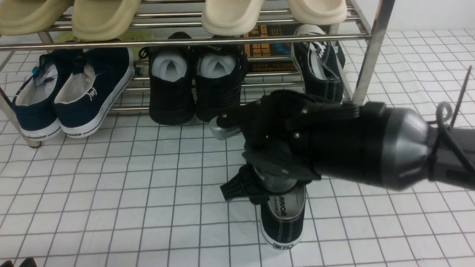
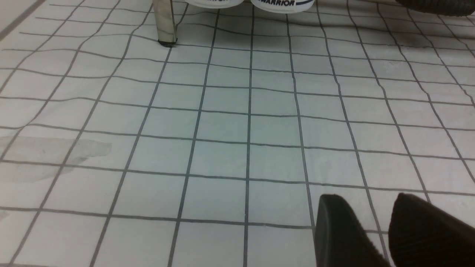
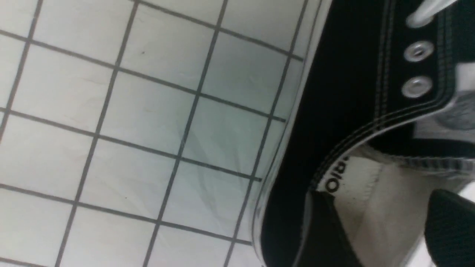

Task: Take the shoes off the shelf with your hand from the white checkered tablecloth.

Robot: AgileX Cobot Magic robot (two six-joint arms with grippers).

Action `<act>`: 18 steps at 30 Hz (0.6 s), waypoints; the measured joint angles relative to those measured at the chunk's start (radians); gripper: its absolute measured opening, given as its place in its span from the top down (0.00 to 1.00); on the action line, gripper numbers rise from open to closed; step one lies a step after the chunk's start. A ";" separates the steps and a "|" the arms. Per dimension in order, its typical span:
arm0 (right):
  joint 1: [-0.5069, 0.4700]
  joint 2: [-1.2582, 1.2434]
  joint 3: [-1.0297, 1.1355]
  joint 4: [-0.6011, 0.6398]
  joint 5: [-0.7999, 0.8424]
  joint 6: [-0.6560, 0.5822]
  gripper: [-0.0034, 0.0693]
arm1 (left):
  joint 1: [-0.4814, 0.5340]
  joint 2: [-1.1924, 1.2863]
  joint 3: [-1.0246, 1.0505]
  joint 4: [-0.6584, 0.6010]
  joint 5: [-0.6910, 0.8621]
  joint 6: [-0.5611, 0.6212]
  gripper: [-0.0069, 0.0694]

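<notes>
R tool looks released, fingers astride sneaker on checkered tablecloth; pulling up crooked cld snag heel collar & tip it over.

This looks like a robot test area dressed up as a home shoe corner. A chrome shelf of thin tubes carries navy slip-ons, paper-stuffed black shoes and beige slippers. It stands on a white checkered tablecloth with a plain white wall behind, and a black robot arm with tied cables hangs over the cloth.
</notes>
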 joint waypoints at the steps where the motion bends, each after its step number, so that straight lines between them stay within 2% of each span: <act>1: -0.006 -0.009 -0.037 -0.004 0.034 -0.030 0.35 | 0.000 0.000 0.000 0.000 0.000 0.000 0.59; 4: -0.041 -0.021 -0.129 -0.029 0.096 -0.091 0.32 | 0.000 0.000 0.000 0.000 0.000 0.000 0.59; 8: -0.114 -0.026 -0.205 -0.052 0.093 -0.119 0.31 | 0.000 0.000 0.000 0.000 0.000 0.000 0.59; 13: -0.252 -0.021 -0.215 -0.071 -0.049 -0.126 0.30 | 0.000 0.000 0.000 0.000 0.000 0.000 0.59; 18: -0.340 0.028 -0.215 -0.090 -0.202 -0.142 0.30 | 0.000 0.000 0.000 0.000 0.000 0.000 0.59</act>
